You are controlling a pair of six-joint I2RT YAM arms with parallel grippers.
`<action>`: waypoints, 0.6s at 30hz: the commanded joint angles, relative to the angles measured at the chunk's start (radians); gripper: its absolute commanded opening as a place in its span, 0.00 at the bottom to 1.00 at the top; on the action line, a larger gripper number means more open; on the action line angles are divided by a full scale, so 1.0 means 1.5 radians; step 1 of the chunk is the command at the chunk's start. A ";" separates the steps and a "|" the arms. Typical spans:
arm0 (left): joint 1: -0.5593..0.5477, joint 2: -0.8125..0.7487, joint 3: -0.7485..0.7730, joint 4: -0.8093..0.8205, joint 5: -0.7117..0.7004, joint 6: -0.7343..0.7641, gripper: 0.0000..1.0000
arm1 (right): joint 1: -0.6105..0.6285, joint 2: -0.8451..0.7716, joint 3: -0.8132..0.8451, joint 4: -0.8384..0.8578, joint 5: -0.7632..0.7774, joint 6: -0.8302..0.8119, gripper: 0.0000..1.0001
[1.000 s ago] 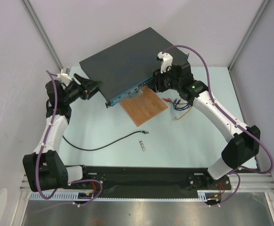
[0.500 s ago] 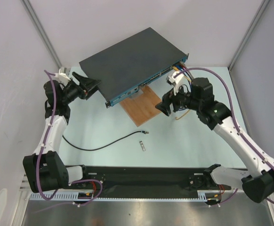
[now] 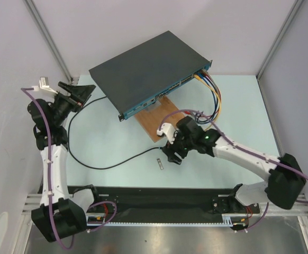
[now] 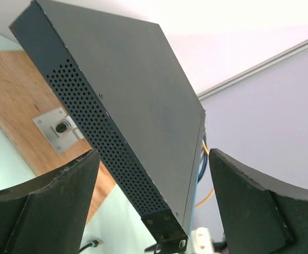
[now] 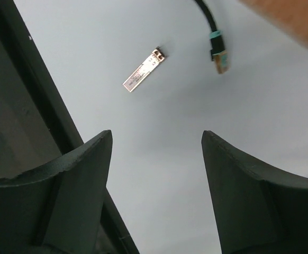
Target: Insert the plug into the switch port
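Nearest the arm bases, a small silver stick [image 5: 143,70] is lying loose on the pale surface [image 3: 117,137]. It is no part of the job. Just past it, the right hand [image 5: 155,136] is hovering low with its fingers spread wide and nothing between them. The plug [image 5: 221,57] is lying flat on the surface a little ahead of that gap and off to one side, well apart from the switch. Its pale tip is pointing away from the black cable [image 3: 111,165], which is trailing off in a slack curve toward the left arm.

The plug is probably going to feel very light and small, with a hard shell and likely a brittle latch. The cable behind it is looking limp and is likely to drag or twist the plug. The soundest hold is probably across the teal-banded boot just behind the tip, leaving the tip free.

Farther on, a wooden board [image 3: 162,119] is sitting against the switch [image 3: 143,69]. The switch port [image 3: 170,87] is waiting in the row on the blue face. At the far left, the left hand [image 4: 153,152] is gaping wide, gripping nothing and facing the switch's perforated side.
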 commanded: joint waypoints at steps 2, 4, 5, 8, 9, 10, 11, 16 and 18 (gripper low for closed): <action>0.006 -0.039 0.026 -0.076 -0.050 0.074 0.89 | 0.070 0.102 0.041 0.039 0.080 0.085 0.72; 0.006 -0.050 0.040 -0.133 -0.074 0.105 0.89 | 0.087 0.146 0.076 0.030 0.088 0.122 0.72; 0.006 -0.053 0.043 -0.145 -0.079 0.130 0.89 | 0.103 0.167 0.087 0.023 0.101 0.134 0.71; 0.007 -0.062 0.053 -0.165 -0.089 0.155 0.89 | 0.118 0.250 0.136 -0.010 0.110 0.175 0.68; 0.006 -0.062 0.057 -0.167 -0.090 0.160 0.89 | 0.125 0.278 0.147 -0.020 0.111 0.182 0.67; 0.006 -0.063 0.059 -0.177 -0.093 0.167 0.88 | 0.127 0.293 0.169 -0.028 0.112 0.188 0.66; 0.007 -0.063 0.061 -0.182 -0.096 0.180 0.88 | 0.131 0.304 0.177 -0.038 0.125 0.196 0.66; 0.007 -0.074 0.061 -0.201 -0.106 0.209 0.88 | 0.133 0.366 0.209 -0.061 0.160 0.204 0.60; 0.006 -0.080 0.058 -0.201 -0.108 0.213 0.88 | 0.134 0.379 0.213 -0.062 0.167 0.206 0.57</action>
